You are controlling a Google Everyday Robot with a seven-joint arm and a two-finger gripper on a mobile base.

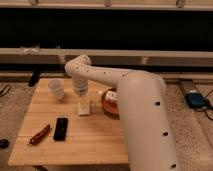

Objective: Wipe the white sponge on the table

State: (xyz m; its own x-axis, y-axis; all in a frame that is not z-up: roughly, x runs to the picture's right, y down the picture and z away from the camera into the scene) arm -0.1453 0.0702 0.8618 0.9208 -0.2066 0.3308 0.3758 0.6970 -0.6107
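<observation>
white sponge (pixel 84 108) in plain view below gripper (pixel 82 100)

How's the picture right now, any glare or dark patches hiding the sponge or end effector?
Camera view: soft and blurry throughout, evenly lit, no glare on the table; the background above is very dark. The end effector hovers above the white sponge, its outline merging with the pale pad.
</observation>
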